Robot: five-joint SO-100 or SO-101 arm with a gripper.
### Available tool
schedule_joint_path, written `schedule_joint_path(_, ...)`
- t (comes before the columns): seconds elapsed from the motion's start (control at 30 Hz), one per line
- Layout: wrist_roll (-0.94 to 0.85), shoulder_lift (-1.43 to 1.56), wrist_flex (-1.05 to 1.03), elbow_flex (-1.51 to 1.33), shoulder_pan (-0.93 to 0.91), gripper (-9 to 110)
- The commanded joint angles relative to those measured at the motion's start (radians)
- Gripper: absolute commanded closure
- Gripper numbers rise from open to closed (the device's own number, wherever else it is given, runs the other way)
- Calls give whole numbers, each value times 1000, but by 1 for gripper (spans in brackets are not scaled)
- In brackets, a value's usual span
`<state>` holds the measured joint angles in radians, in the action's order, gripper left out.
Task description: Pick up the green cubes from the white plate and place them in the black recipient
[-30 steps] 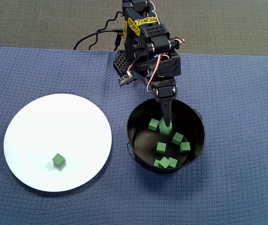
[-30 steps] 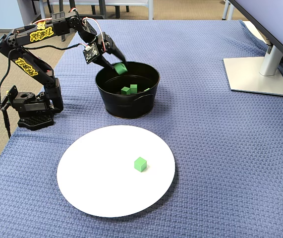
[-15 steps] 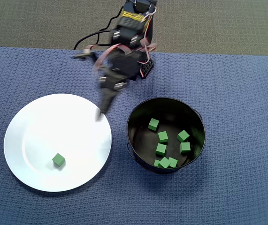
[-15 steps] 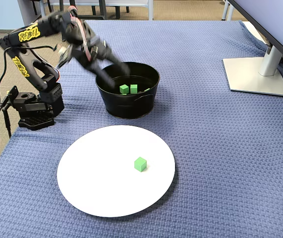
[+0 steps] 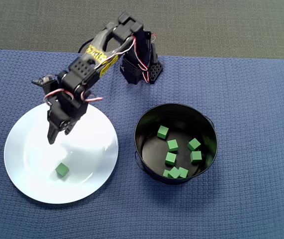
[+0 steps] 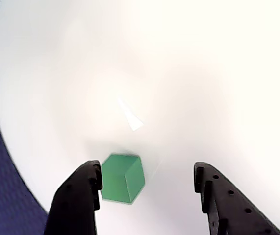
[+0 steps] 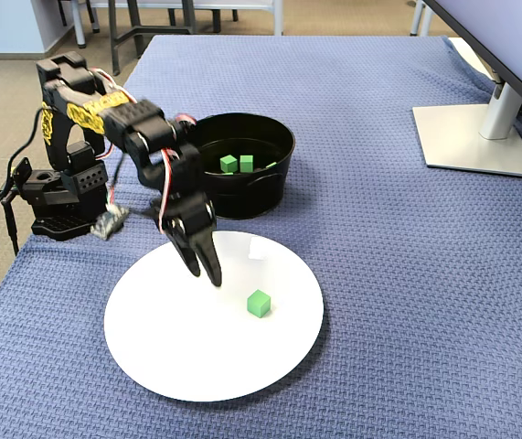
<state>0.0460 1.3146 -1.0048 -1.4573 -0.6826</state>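
- A bench [image 5: 261,99] covered in blue woven cloth carries a white plate [image 5: 27,174] and, to its right in the overhead view, a black recipient [image 5: 144,124], a round pot with tall walls.
- One green cube [image 5: 61,170] lies alone on the plate, toward the plate's near side in the overhead view.
- At least seven green cubes [image 5: 171,158] lie loose on the floor of the pot; the tall walls keep them from rolling out.
- The arm reaches from its base at the bench's far edge out over the plate, with the gripper [image 5: 53,137] pointing down toward the lone cube.
- In the wrist view the gripper [image 6: 147,182] is open and empty, its two black fingers [image 6: 78,196] only part open.
- In that view the cube [image 6: 122,177] sits close against the left finger, not centred, and well apart from the right finger.
- The gripper hangs above the plate and short of the cube, judging by the fixed view [image 7: 207,267].
- Likely step: lining up over the last cube on the plate; the narrow opening leaves little or no room to straddle it, and a shift toward the cube looks needed first.
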Motion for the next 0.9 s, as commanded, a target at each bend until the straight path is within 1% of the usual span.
schedule_joint_path(0.0, 86, -61, -12, 127, -5, 85)
schedule_joint_path(0.1, 94, -104, -71, 186, 21, 85)
schedule_joint_path(0.27, 204, -155, -170, 310, 37, 85)
schedule_joint_path(0.33, 219, -198, -215, 380, 41, 86)
schedule_joint_path(0.5, 179, -311, -227, 508, 64, 85)
schedule_joint_path(0.67, 101, -420, -301, 658, 101, 86)
schedule_joint_path(0.87, 167, -471, -264, 706, 89, 85)
